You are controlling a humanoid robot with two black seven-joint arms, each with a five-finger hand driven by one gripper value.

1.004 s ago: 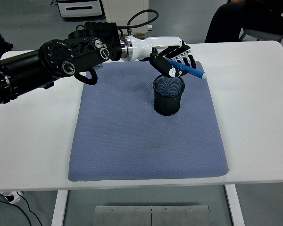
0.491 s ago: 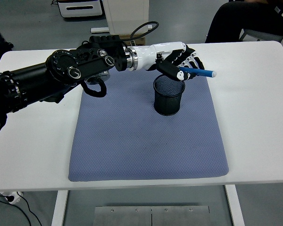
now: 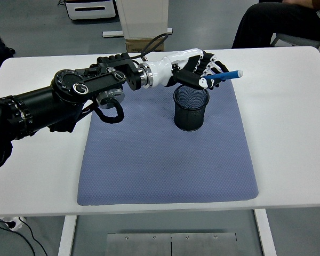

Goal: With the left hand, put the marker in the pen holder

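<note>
So the mat (image 3: 165, 154) lay in the middle of the table (image 3: 288, 133), with bare table on both sides. The pen holder (image 3: 191, 108) stood upright on the far part of the mat, a bit right of center. The left hand (image 3: 200, 69) sat just behind and above the holder's rim, its arm coming in from the left. The marker (image 3: 224, 77) was in that hand, sticking out to the right, above the holder and not in it. 1 person (image 3: 277, 21) sat behind the table's far right corner.

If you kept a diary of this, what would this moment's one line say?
left hand: shut on blue marker | marker: roughly level, above pen holder rim, not inside | holder: upright on blue mat | right hand: out of view
</note>
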